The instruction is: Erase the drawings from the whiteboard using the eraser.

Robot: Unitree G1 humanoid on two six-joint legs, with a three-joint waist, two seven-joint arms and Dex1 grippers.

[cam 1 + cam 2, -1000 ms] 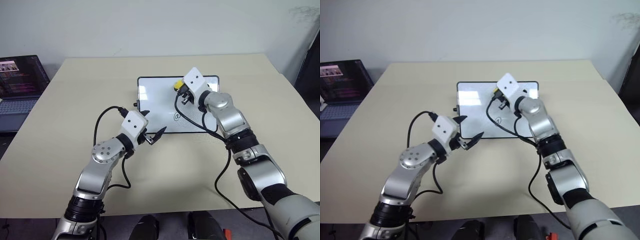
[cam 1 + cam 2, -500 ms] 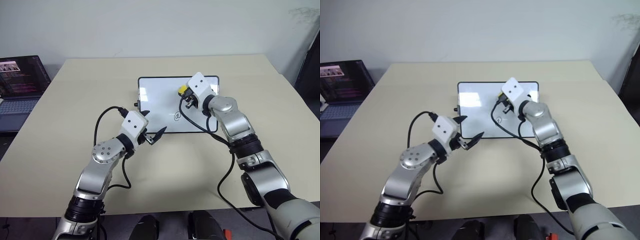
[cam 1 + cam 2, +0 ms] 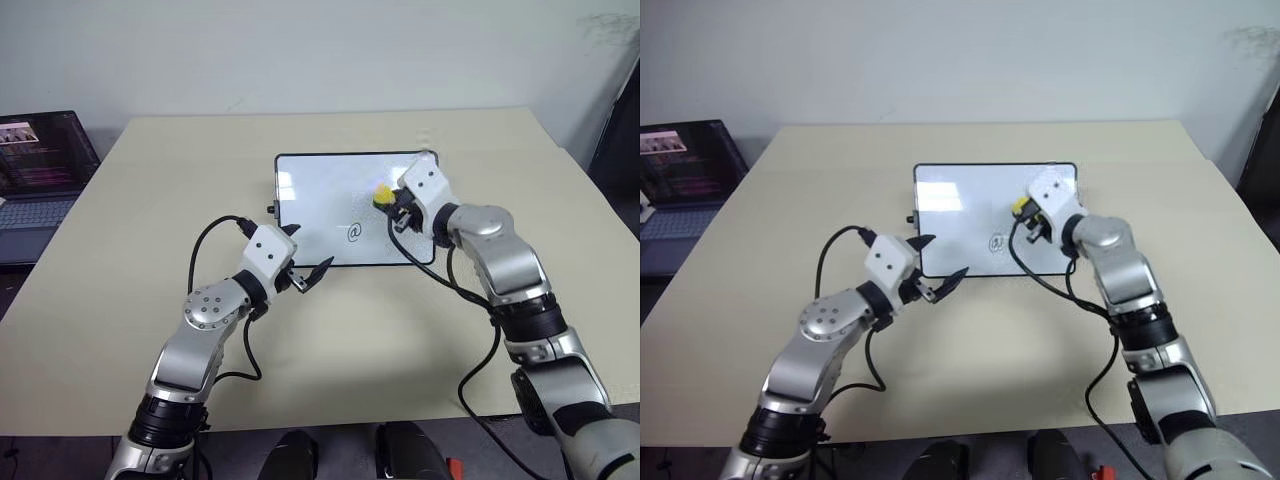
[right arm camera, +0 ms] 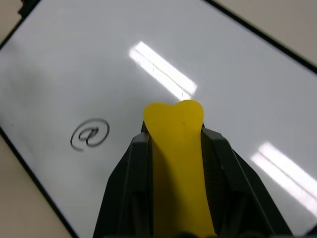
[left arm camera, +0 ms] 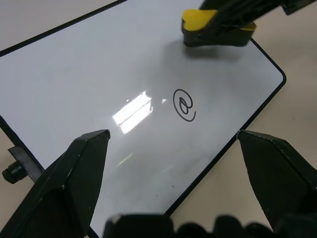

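Observation:
The whiteboard point(image 3: 310, 195) lies flat at the table's middle. One of the drawings, an @-like swirl point(image 3: 354, 233), sits near its front edge. My right gripper point(image 3: 390, 200) is shut on the yellow eraser point(image 3: 382, 194) over the board's right part, just beyond and to the right of the swirl. From the right wrist, the eraser point(image 4: 178, 144) juts out between the fingers with the swirl point(image 4: 90, 134) close by. My left gripper point(image 3: 305, 252) is open at the board's front left corner, nothing between its fingers point(image 5: 81, 168).
An open laptop point(image 3: 40, 170) stands off the table's far left edge. The beige table point(image 3: 150, 200) has bare room on every side of the board. Black cables hang from both wrists.
My right gripper has carried the eraser rightward and nearer across the board, from its upper middle to its right part. The left arm has kept still.

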